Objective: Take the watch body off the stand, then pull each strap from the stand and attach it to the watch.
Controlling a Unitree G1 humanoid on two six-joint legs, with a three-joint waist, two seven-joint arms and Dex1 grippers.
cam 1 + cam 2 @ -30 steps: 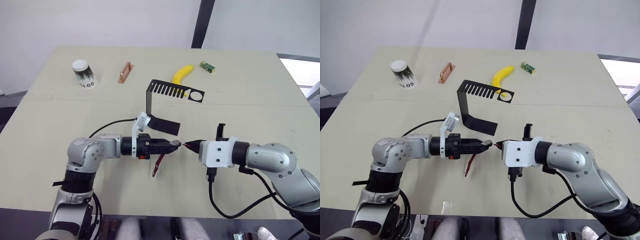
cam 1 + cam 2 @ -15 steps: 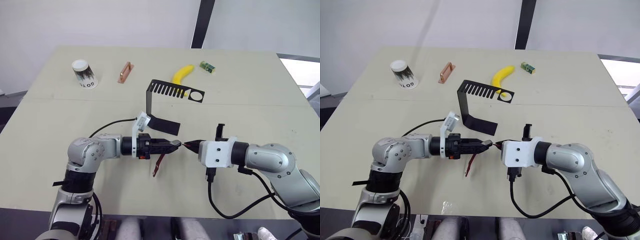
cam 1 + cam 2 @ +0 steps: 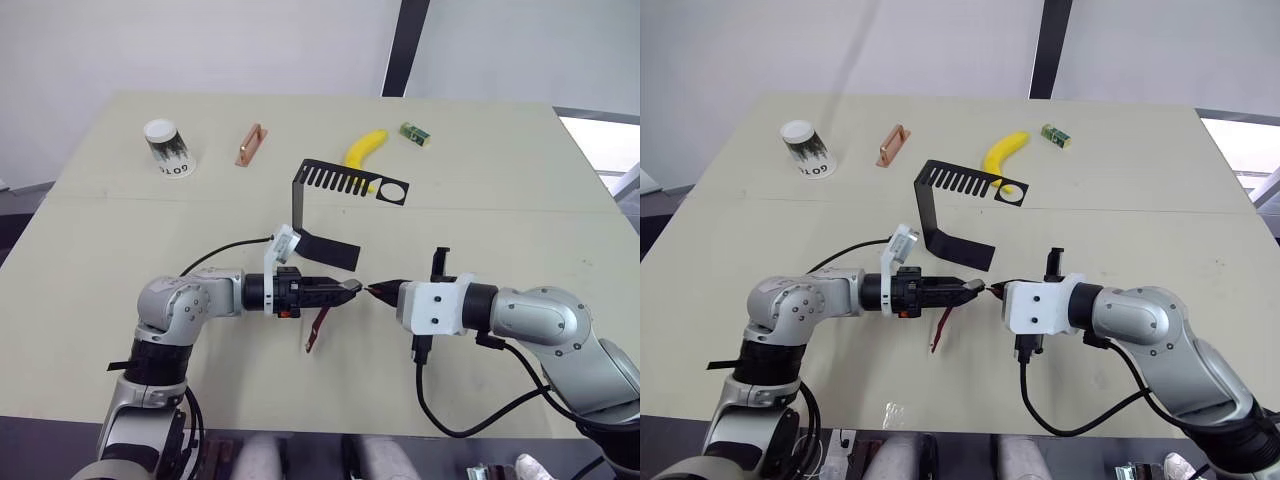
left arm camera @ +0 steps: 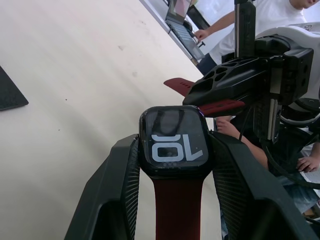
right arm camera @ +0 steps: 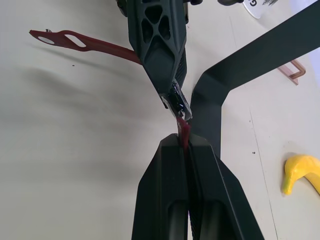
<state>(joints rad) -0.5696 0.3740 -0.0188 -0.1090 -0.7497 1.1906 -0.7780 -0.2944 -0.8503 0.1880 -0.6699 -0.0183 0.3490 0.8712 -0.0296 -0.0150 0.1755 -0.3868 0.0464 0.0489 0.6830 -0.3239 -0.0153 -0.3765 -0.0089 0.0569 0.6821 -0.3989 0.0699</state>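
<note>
watch body (image 4: 173, 141): rigid, slick; left gripper (image 3: 349, 287) jaws clamp its sides, one strap (image 3: 317, 327) attached
second strap (image 5: 183, 131): limp; right gripper (image 3: 377, 291) jaws pinch it near tip, in front of stand (image 3: 330, 205)

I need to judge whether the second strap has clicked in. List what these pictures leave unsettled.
- The joint between the second strap and the watch body: the right wrist view has the right pincer and the left pincer crowding it; the eye views show it too small.
- The first strap: cut off by the left wrist view's edge.
</note>
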